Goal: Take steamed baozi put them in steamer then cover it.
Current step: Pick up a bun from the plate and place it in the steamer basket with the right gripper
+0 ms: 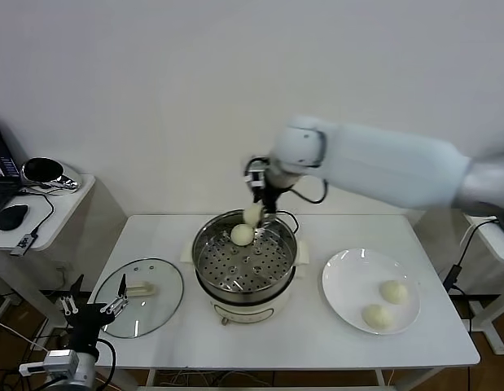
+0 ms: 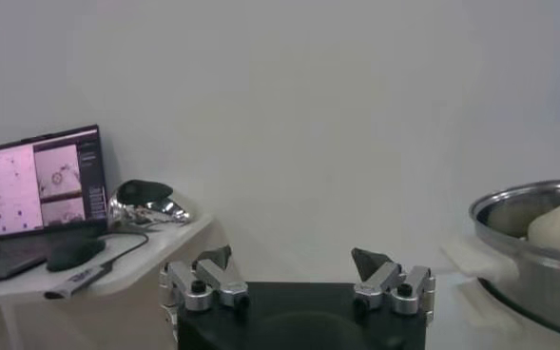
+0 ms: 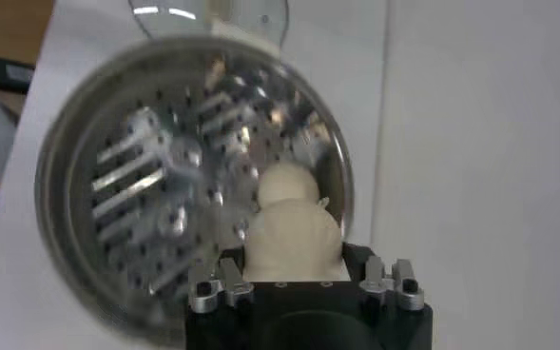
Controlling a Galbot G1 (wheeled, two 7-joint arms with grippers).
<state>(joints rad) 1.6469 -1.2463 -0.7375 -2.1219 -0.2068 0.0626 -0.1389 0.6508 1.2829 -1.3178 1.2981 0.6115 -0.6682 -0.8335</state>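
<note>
I see the white table [image 1: 154, 236] carrying the steamer [image 1: 245, 265] at centre, the white plate [image 1: 345, 281] to its right and the cover [image 1: 142, 297] lying flat to its left. The right gripper [image 1: 256, 213] hangs over the steamer's far rim, fingers clamped on one baozi [image 3: 294, 243]; another baozi [image 1: 242, 235] rests on the perforated tray just below (possibly touching, I cannot confirm). Two baozi [image 1: 393, 292] sit on the plate. The left gripper [image 1: 93, 305] idles beside the table's left edge, fingers apart.

Plain white wall [image 1: 154, 98], white table [image 1: 317, 342]
</note>
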